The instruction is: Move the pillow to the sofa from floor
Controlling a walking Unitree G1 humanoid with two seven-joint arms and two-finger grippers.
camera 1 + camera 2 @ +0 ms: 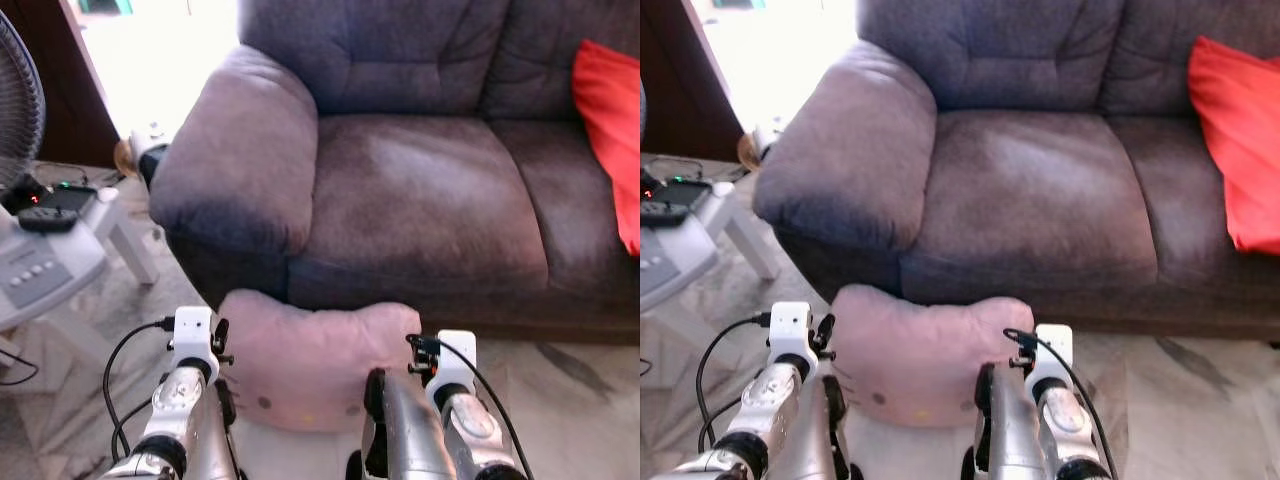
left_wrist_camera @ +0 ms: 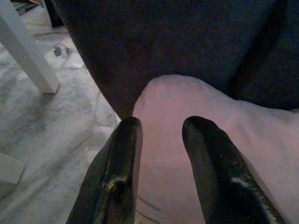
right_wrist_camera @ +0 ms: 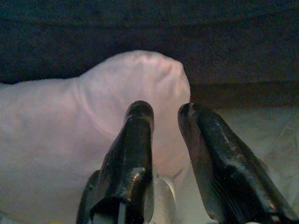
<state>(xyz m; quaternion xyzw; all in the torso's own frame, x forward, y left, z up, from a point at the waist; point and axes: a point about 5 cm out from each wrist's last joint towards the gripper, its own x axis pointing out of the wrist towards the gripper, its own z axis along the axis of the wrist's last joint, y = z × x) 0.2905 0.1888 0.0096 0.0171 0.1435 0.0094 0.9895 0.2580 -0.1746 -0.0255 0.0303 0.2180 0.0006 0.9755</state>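
The pale pink pillow [image 1: 315, 355] lies low in front of the grey sofa [image 1: 420, 200], against its base below the left armrest [image 1: 245, 150]. My two arms flank it. The left gripper [image 2: 161, 128] is at the pillow's left end, fingers a little apart, with pink fabric showing in the gap behind them. At the pillow's right end is the right gripper [image 3: 166, 112], also slightly open, its left finger [image 3: 135, 140] against the pillow's side. Neither pinches fabric. I cannot tell whether the pillow rests on the floor.
A red cushion [image 1: 610, 120] leans at the sofa's right end. To my left stands a white side table [image 1: 60, 260] with a remote [image 1: 48, 218] and a fan [image 1: 15, 100]. Marble floor [image 1: 570, 400] spreads to the right.
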